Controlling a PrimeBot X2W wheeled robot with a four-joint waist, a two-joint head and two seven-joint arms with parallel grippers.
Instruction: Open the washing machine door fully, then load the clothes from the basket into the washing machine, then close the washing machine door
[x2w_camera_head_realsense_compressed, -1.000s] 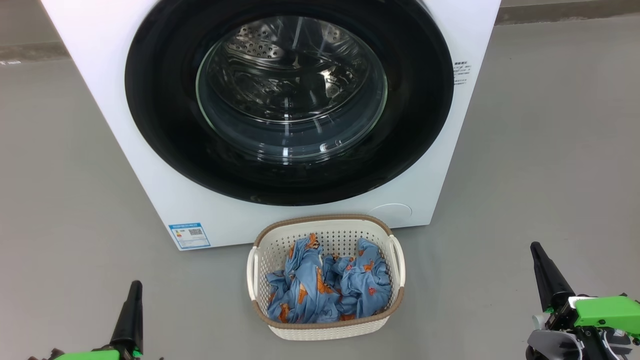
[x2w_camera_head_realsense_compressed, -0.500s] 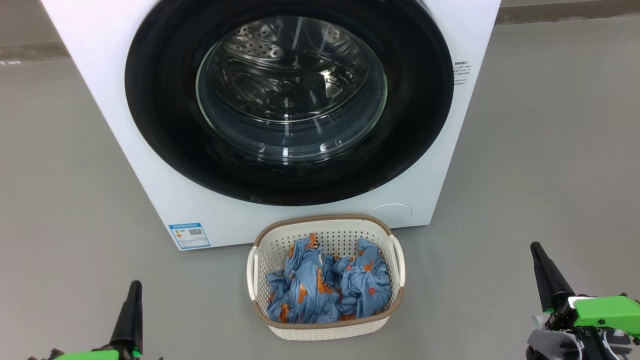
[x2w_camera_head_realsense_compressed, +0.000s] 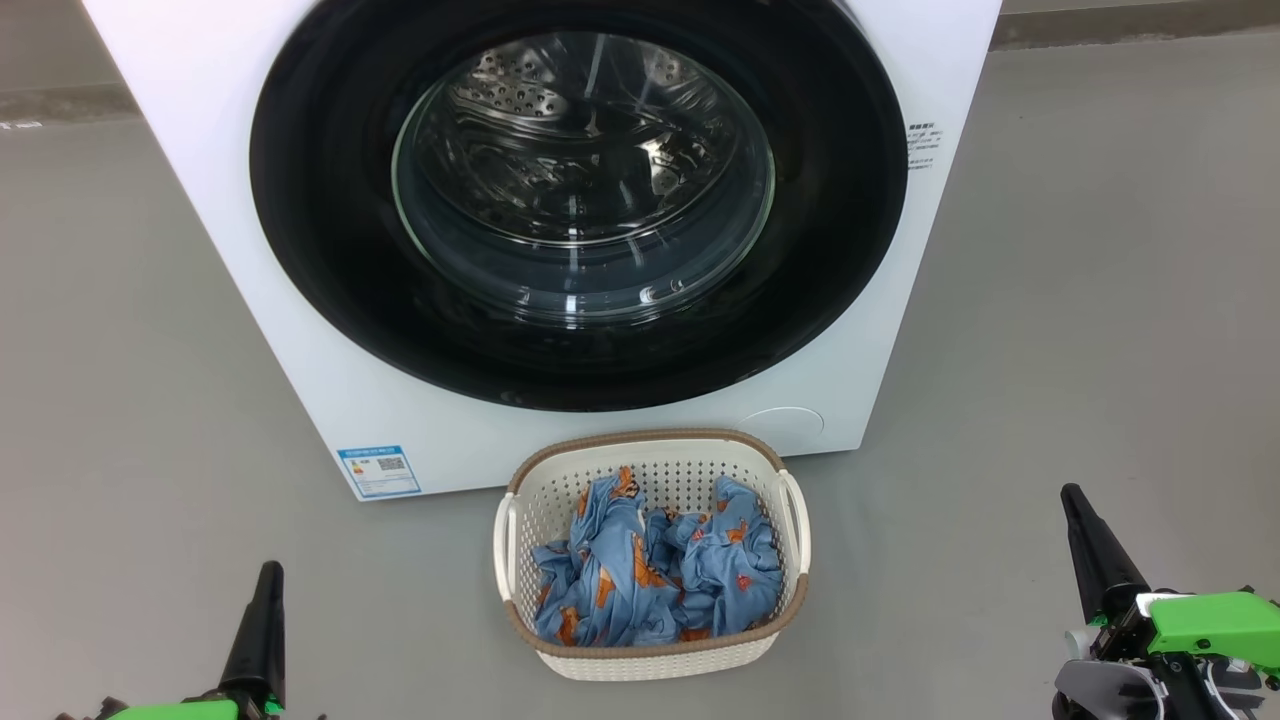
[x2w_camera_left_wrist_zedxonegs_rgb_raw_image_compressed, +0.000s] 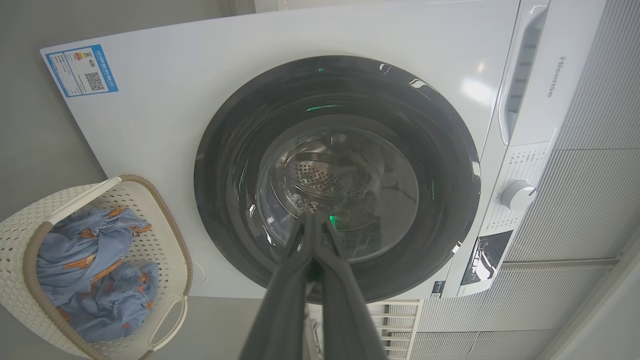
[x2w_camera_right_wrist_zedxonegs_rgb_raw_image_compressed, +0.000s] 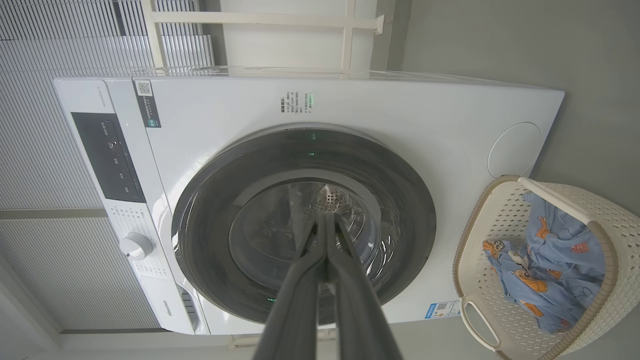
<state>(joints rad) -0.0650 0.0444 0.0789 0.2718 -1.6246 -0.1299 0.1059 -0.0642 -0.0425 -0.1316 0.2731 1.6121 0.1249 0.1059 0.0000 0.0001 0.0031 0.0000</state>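
The white washing machine (x2w_camera_head_realsense_compressed: 200, 140) stands ahead of me, and its round black-rimmed washing machine door (x2w_camera_head_realsense_compressed: 330, 270) is slightly ajar. On the floor right in front of it sits the cream basket (x2w_camera_head_realsense_compressed: 655, 660) with the crumpled light blue clothes (x2w_camera_head_realsense_compressed: 655, 575) inside. My left gripper (x2w_camera_head_realsense_compressed: 268, 572) rests low at the bottom left, shut and empty, well left of the basket. My right gripper (x2w_camera_head_realsense_compressed: 1072, 494) rests at the bottom right, also shut and empty. In the left wrist view the left gripper (x2w_camera_left_wrist_zedxonegs_rgb_raw_image_compressed: 312, 216) points at the door (x2w_camera_left_wrist_zedxonegs_rgb_raw_image_compressed: 450, 200). The right gripper (x2w_camera_right_wrist_zedxonegs_rgb_raw_image_compressed: 325, 216) points at the door (x2w_camera_right_wrist_zedxonegs_rgb_raw_image_compressed: 210, 210) too.
Bare grey floor (x2w_camera_head_realsense_compressed: 1080, 300) lies on both sides of the machine and around the basket. A control panel with a white dial (x2w_camera_left_wrist_zedxonegs_rgb_raw_image_compressed: 518, 194) runs along the machine's top. A ribbed grey wall (x2w_camera_right_wrist_zedxonegs_rgb_raw_image_compressed: 45, 160) stands behind the machine.
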